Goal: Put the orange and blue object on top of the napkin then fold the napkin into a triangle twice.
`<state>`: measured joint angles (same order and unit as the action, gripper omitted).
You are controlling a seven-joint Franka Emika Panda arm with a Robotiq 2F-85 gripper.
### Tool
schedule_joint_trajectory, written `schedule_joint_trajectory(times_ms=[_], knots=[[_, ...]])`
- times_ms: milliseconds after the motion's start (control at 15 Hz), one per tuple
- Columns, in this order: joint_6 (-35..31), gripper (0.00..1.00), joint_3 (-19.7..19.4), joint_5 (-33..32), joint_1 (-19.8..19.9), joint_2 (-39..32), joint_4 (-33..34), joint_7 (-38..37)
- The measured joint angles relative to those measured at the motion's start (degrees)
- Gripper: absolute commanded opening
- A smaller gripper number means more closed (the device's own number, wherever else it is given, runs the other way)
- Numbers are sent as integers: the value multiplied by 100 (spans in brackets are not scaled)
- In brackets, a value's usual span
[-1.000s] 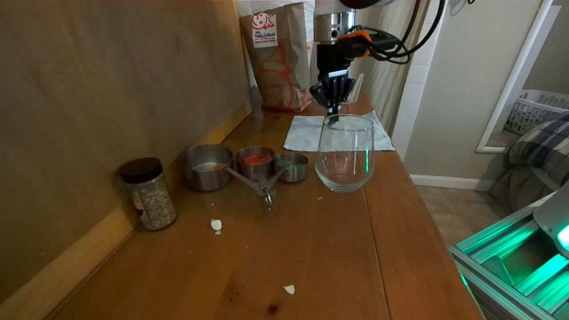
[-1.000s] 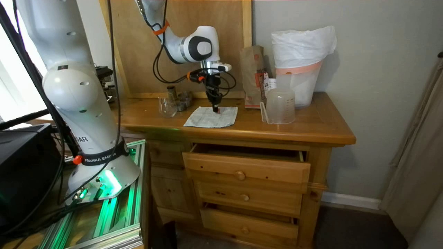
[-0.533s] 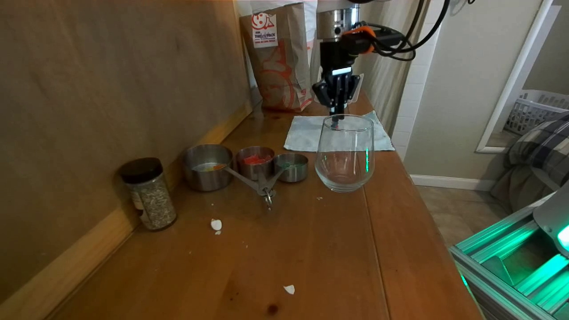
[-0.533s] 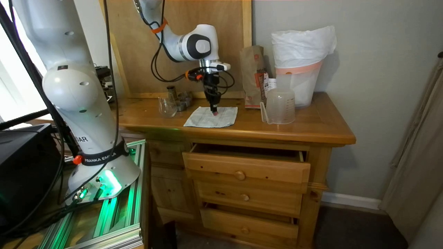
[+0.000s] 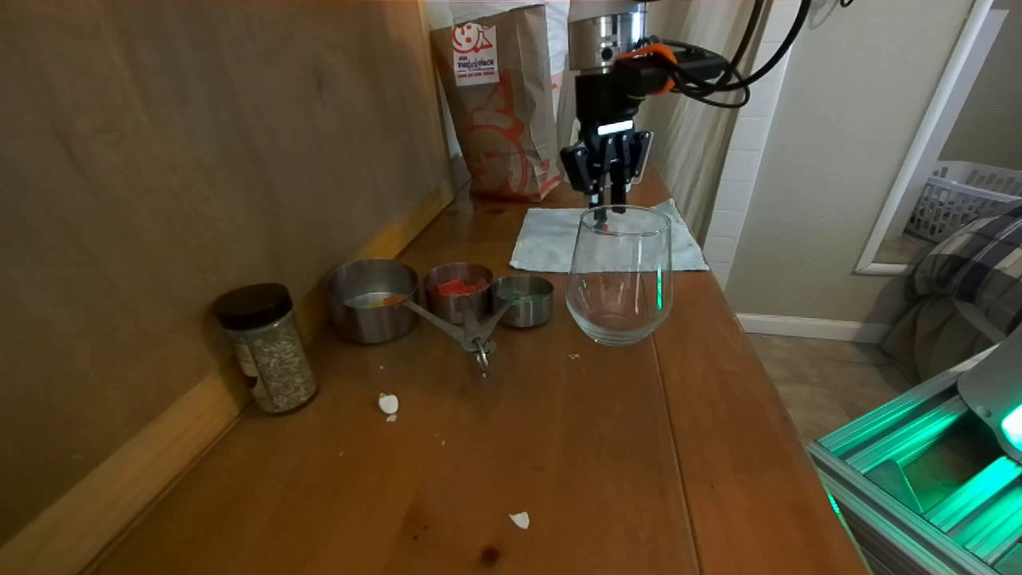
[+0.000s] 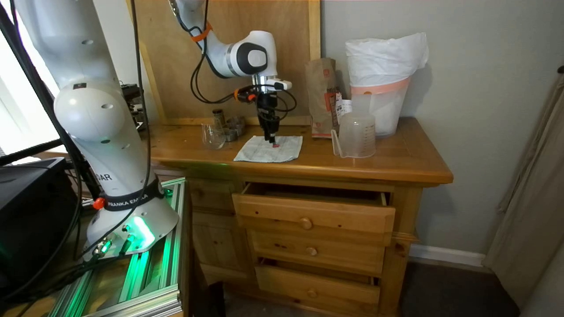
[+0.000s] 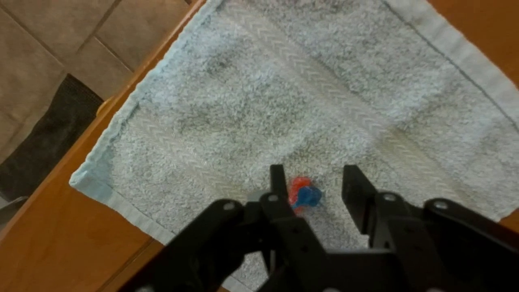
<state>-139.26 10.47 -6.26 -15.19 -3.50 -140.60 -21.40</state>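
Note:
The napkin (image 7: 243, 109), a pale blue-green cloth, lies flat and unfolded near the table's front edge. It also shows in both exterior views (image 5: 545, 239) (image 6: 257, 150). The small orange-red and blue object (image 7: 309, 196) lies on the napkin; it shows as a reddish spot in an exterior view (image 6: 276, 145). My gripper (image 7: 314, 174) points down, open, just above the napkin. The object shows between the fingers, close to the left finger in the wrist view; whether they touch I cannot tell. In an exterior view the open fingertips (image 5: 608, 206) are partly behind the glass.
A clear drinking glass stands beside the napkin, near metal measuring cups (image 5: 459, 291) and a spice jar (image 5: 267, 347). A paper bag (image 6: 321, 99), a plastic jug (image 6: 357, 136) and a lined bin (image 6: 381, 88) stand on the other side. Drawers (image 6: 313, 213) are partly open below.
The gripper has shifted slightly and its fingers have opened from shut. The object has been let go and now lies on the napkin. The napkin has not moved.

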Motion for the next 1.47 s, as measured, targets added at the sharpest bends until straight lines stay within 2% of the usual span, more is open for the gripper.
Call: schedule_joint_trajectory(times_ms=[200, 333, 933, 1467], knots=[[-4, 94, 15, 98, 0, 25, 1, 11], [-12, 100, 54, 237, -1, 101, 3, 44], [-44, 100, 606, 974, -212, 377, 86, 170], [-190, 100, 886, 965, -451, -55, 325, 170]])
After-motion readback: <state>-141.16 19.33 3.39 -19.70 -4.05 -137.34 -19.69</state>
